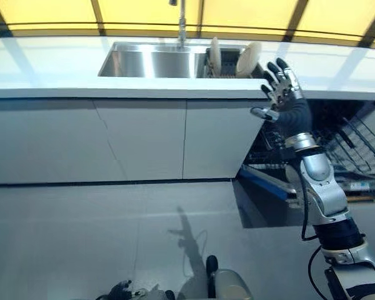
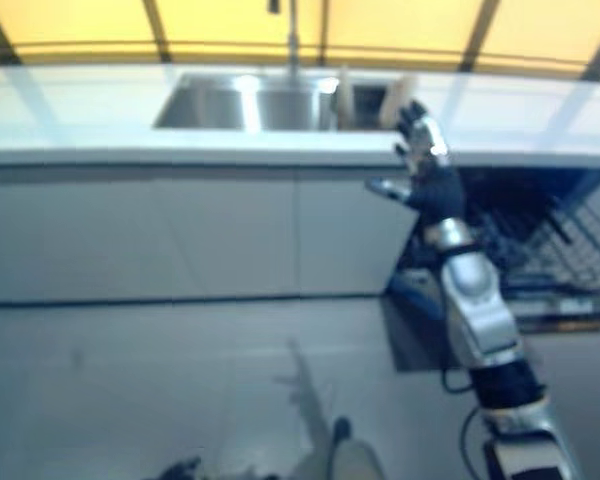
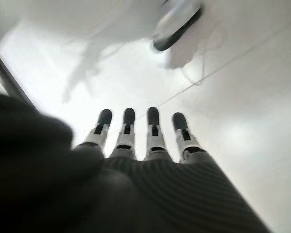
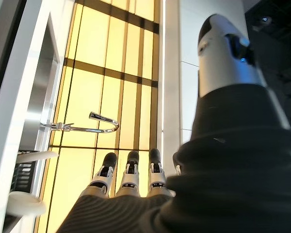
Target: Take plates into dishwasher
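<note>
Two plates, pale cream, round and thin-rimmed, stand on edge in a dark rack inside the stainless steel sink, set into the white surface. Right hand raised near them, fingers spread, holding nothing. Dishwasher open, wire racks showing. Left hand over the floor, fingers straight.

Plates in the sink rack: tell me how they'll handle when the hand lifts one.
The plates stand on edge in the rack, so one probably lifts straight out. They look rigid, likely breakable and smooth, so possibly slippery. The right hand is open, holding nothing.
</note>
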Motion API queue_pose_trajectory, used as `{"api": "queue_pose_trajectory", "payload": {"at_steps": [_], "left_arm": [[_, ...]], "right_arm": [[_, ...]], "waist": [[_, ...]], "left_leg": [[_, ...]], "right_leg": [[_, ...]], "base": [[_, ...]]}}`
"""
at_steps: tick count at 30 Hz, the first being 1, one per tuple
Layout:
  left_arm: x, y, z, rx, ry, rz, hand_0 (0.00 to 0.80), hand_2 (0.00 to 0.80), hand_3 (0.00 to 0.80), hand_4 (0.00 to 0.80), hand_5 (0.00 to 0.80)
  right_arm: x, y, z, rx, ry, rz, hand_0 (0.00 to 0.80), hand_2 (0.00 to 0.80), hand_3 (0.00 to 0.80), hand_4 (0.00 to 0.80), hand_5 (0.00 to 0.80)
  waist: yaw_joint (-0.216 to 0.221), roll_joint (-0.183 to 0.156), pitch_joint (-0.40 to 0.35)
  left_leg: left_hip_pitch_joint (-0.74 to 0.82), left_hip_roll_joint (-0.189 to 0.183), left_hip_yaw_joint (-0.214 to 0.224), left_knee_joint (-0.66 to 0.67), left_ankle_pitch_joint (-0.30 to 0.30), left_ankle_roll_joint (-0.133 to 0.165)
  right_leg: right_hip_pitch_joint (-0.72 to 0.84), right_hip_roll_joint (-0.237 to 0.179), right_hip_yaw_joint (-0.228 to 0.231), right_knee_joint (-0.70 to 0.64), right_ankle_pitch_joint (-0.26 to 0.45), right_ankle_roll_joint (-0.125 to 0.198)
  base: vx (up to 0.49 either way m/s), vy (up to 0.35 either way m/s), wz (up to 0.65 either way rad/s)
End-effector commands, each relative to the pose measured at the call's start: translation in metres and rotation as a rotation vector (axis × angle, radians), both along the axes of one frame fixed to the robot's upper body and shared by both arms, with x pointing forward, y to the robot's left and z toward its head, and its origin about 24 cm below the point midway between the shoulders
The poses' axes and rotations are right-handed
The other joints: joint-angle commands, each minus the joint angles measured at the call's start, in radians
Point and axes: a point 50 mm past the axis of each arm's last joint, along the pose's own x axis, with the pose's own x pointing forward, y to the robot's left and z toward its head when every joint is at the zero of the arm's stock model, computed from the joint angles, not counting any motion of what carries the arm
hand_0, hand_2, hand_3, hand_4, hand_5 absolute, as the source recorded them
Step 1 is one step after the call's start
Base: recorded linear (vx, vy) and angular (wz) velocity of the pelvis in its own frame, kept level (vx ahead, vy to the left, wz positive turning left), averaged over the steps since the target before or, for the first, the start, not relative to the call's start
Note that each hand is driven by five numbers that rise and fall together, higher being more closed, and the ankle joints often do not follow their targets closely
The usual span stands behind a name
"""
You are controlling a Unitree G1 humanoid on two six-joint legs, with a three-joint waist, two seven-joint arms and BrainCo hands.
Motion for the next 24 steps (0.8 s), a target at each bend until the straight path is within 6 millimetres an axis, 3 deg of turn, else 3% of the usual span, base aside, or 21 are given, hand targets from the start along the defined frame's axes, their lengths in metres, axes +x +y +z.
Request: {"api": "queue_pose_trajectory", "payload": {"at_steps": [1,2,3,5,6,8,10,11,12,13,14,16,18,19,20,21,23,24], "left_arm": [[-0.028,-0.014,0.003,-0.077,-0.070,-0.039,0.000,0.000,0.000,0.000,0.000],[-0.027,-0.013,0.005,-0.085,-0.092,-0.027,0.000,0.000,0.000,0.000,0.000],[-0.023,-0.011,0.008,-0.092,-0.119,-0.025,0.000,0.000,0.000,0.000,0.000],[-0.014,-0.006,0.012,-0.107,-0.159,-0.043,0.000,0.000,0.000,0.000,0.000],[-0.012,-0.005,0.014,-0.109,-0.176,-0.056,0.000,0.000,0.000,0.000,0.000],[-0.010,0.000,0.019,-0.114,-0.210,-0.084,0.000,0.000,0.000,0.000,0.000],[-0.011,0.002,0.020,-0.117,-0.214,-0.086,0.000,0.000,0.000,0.000,0.000],[-0.019,0.004,0.022,-0.118,-0.213,-0.084,0.000,0.000,0.000,0.000,0.000],[-0.024,0.004,0.022,-0.116,-0.206,-0.081,0.000,0.000,0.000,0.000,0.000],[-0.028,0.003,0.022,-0.114,-0.204,-0.080,0.000,0.000,0.000,0.000,0.000],[-0.046,0.000,0.022,-0.101,-0.190,-0.064,0.000,0.000,0.000,0.000,0.000],[-0.059,-0.001,0.022,-0.086,-0.178,-0.052,0.000,0.000,0.000,0.000,0.000],[-0.072,0.001,0.024,-0.063,-0.169,-0.024,0.000,0.000,0.000,0.000,0.000],[-0.076,0.002,0.025,-0.061,-0.162,-0.015,0.000,0.000,0.000,0.000,0.000],[-0.077,0.002,0.025,-0.060,-0.162,-0.014,0.000,0.000,0.000,0.000,0.000],[-0.080,0.004,0.026,-0.059,-0.156,-0.014,0.000,0.000,0.000,0.000,0.000],[-0.086,0.008,0.029,-0.051,-0.155,-0.036,0.000,0.000,0.000,0.000,0.000],[-0.087,0.008,0.030,-0.049,-0.157,-0.041,0.000,0.000,0.000,0.000,0.000]], "right_arm": [[-0.006,-0.004,0.027,-0.047,-0.151,-0.020,0.000,0.000,0.000,0.000,0.000],[-0.009,-0.006,0.026,-0.050,-0.158,-0.026,0.000,0.000,0.000,0.000,0.000],[-0.012,-0.010,0.026,-0.053,-0.163,-0.042,0.000,0.000,0.000,0.000,0.000],[-0.016,-0.018,0.029,-0.062,-0.185,-0.099,0.000,0.000,0.000,0.000,0.000],[-0.017,-0.020,0.032,-0.066,-0.198,-0.121,0.000,0.000,0.000,0.000,0.000],[-0.017,-0.026,0.040,-0.087,-0.230,-0.186,0.000,0.000,0.000,0.000,0.000],[-0.016,-0.027,0.043,-0.084,-0.237,-0.200,0.000,0.000,0.000,0.000,0.000],[-0.013,-0.030,0.046,-0.083,-0.247,-0.222,0.000,0.000,0.000,0.000,0.000],[-0.012,-0.031,0.047,-0.083,-0.253,-0.232,0.000,0.000,0.000,0.000,0.000],[-0.012,-0.031,0.047,-0.085,-0.255,-0.235,0.000,0.000,0.000,0.000,0.000],[-0.012,-0.034,0.045,-0.087,-0.261,-0.243,0.000,0.000,0.000,0.000,0.000],[-0.013,-0.037,0.044,-0.091,-0.266,-0.249,0.000,0.000,0.000,0.000,0.000],[-0.013,-0.047,0.048,-0.092,-0.276,-0.254,0.000,0.000,0.000,0.000,0.000],[-0.014,-0.050,0.047,-0.085,-0.283,-0.260,0.000,0.000,0.000,0.000,0.000],[-0.014,-0.050,0.046,-0.084,-0.284,-0.261,0.000,0.000,0.000,0.000,0.000],[-0.017,-0.053,0.044,-0.083,-0.285,-0.272,0.000,0.000,0.000,0.000,0.000],[-0.032,-0.066,0.039,-0.052,-0.298,-0.319,0.000,0.000,0.000,0.000,0.000],[-0.035,-0.069,0.038,-0.047,-0.299,-0.325,0.000,0.000,0.000,0.000,0.000]], "waist": [[0.061,-0.002,-0.041],[0.069,-0.028,-0.032],[0.080,-0.040,-0.020],[0.106,-0.032,0.007],[0.116,-0.037,0.013],[0.151,-0.020,0.029],[0.162,-0.009,0.033],[0.181,0.024,0.027],[0.196,0.036,0.027],[0.204,0.039,0.028],[0.233,0.041,0.033],[0.251,0.038,0.034],[0.264,0.026,0.024],[0.264,0.021,0.022],[0.264,0.020,0.022],[0.264,0.015,0.020],[0.266,-0.008,0.007],[0.264,-0.008,0.005]], "left_leg": [[0.059,-0.027,0.066,0.552,0.359,-0.114],[-0.032,-0.023,0.098,0.660,0.360,-0.107],[-0.128,-0.001,0.122,0.750,0.324,-0.093],[-0.249,0.037,0.134,0.681,0.264,-0.062],[-0.282,0.035,0.141,0.607,0.260,-0.052],[-0.277,0.051,0.171,0.324,0.270,-0.055],[-0.265,0.052,0.176,0.190,0.285,-0.059],[-0.258,0.041,0.169,-0.079,0.312,-0.071],[-0.252,0.028,0.164,-0.224,0.359,-0.083],[-0.256,0.024,0.160,-0.273,0.390,-0.087],[-0.311,0.011,0.139,-0.356,0.442,-0.090],[-0.350,0.003,0.129,-0.337,0.467,-0.095],[-0.347,0.010,0.135,-0.278,0.417,-0.063],[-0.327,0.010,0.148,-0.240,0.390,-0.049],[-0.325,0.010,0.150,-0.235,0.385,-0.046],[-0.315,0.008,0.158,-0.221,0.368,-0.028],[-0.262,-0.013,0.163,-0.247,0.337,0.027],[-0.251,-0.017,0.163,-0.254,0.335,0.032]], "right_leg": [[0.001,-0.009,0.031,-0.130,0.121,-0.073],[0.032,-0.029,0.034,-0.135,0.104,-0.088],[0.064,-0.037,0.032,-0.140,0.088,-0.099],[0.116,-0.023,0.033,-0.152,0.064,-0.102],[0.127,-0.027,0.033,-0.161,0.059,-0.098],[0.170,-0.014,0.017,-0.186,0.028,-0.083],[0.180,-0.006,0.018,-0.191,0.020,-0.075],[0.191,0.026,0.024,-0.198,0.009,-0.055],[0.210,0.041,0.035,-0.203,0.001,-0.047],[0.222,0.049,0.046,-0.204,-0.004,-0.045],[0.264,0.075,0.091,-0.203,-0.024,-0.047],[0.289,0.088,0.111,-0.198,-0.048,-0.050],[0.296,0.082,0.117,-0.160,-0.099,-0.046],[0.293,0.061,0.098,-0.116,-0.107,-0.031],[0.293,0.056,0.094,-0.106,-0.109,-0.028],[0.291,0.035,0.076,-0.065,-0.099,-0.012],[0.268,-0.025,0.021,0.135,0.003,0.036],[0.256,-0.029,0.016,0.192,0.035,0.041]], "base": [[0.376,-0.267,0.41],[0.315,-0.250,0.40],[0.276,-0.205,0.08],[0.279,-0.102,0.05],[0.332,-0.040,0.23],[0.386,0.004,0.17],[0.344,0.077,0.09],[0.525,0.132,-0.01],[0.560,0.130,0.06],[0.561,0.058,0.07],[0.449,0.024,-0.08],[0.463,0.061,-0.43],[0.508,0.207,-0.68],[0.322,0.175,-0.68],[0.321,0.162,-0.70],[0.319,0.158,-0.44],[0.459,0.235,-0.20],[0.520,0.304,-0.06]]}}
